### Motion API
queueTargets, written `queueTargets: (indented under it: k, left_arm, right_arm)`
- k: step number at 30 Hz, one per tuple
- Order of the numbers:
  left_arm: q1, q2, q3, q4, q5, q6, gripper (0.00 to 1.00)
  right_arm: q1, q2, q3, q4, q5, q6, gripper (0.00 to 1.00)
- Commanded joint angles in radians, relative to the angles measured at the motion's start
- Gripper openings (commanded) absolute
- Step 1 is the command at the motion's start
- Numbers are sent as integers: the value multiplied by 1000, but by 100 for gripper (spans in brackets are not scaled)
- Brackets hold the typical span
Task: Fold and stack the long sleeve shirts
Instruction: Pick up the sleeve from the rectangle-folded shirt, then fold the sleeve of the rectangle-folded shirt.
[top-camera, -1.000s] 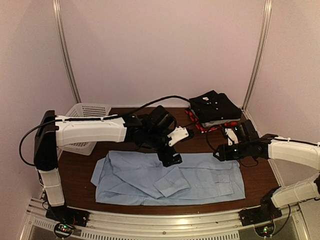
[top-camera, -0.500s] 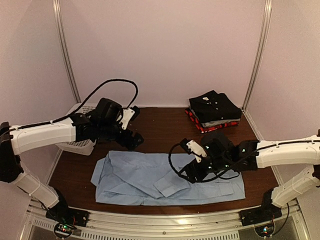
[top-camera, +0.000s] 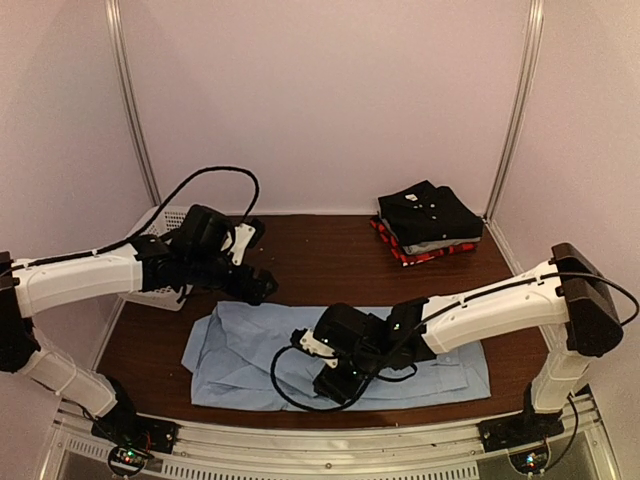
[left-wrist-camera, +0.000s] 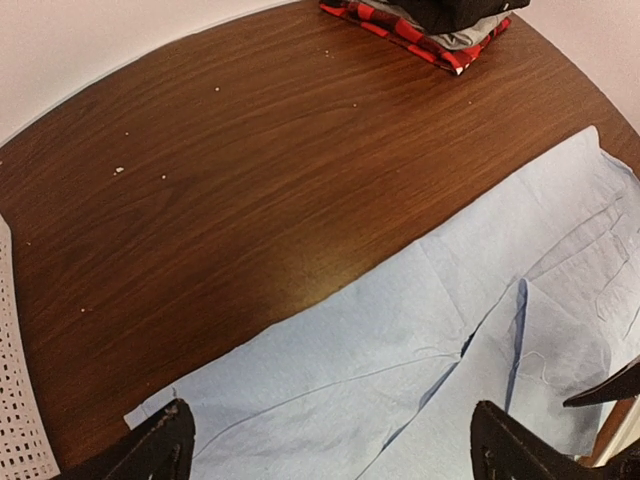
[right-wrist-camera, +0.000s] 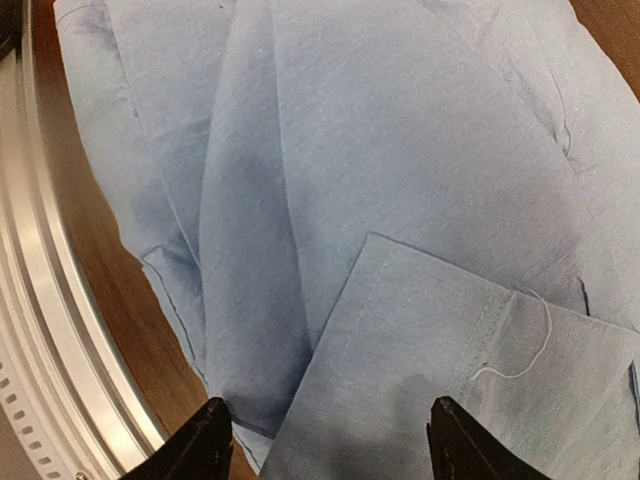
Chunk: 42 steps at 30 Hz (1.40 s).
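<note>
Folding the shirt (top-camera: 250, 350) is in hand: it lies spread flat, one sleeve (right-wrist-camera: 420, 340) folded in. The right gripper (right-wrist-camera: 330, 435) hovers over its near edge, open and empty, above that sleeve. The left gripper (left-wrist-camera: 335, 445), wide open and empty, hangs over its far edge. Next, I think, both must pinch cloth. The stack (top-camera: 430, 222) sits beyond its far right corner. Whether the fingertips touch cloth, I cannot tell.

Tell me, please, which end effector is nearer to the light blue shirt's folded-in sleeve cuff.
Right. The right end effector hovers over the sleeve cuff; the left end effector is over the light blue shirt's far edge.
</note>
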Motion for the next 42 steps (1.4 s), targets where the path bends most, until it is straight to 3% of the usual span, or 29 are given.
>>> queueTargets:
  k: [1,14,22,30,42]
  left_arm:
    - [7,-24,-16,49,9,-13,98]
    - [6,-16,-22,47,1,-3,98]
    - [7,-15,-25,44,1,-5,98]
    - [6,-11,-28,43,-9,-3,98]
    - [6,-21,-37,39,-37,-6,98]
  right_arm:
    - [5,21,30,-59,62,-5,67]
    - [5,63,30,-90,100,19,57]
    - [4,71,27,-102,109,26,26]
    - [-12,-2,10,-97,110,60,4]
    - [-263,-358,-200,-97,140,214,0]
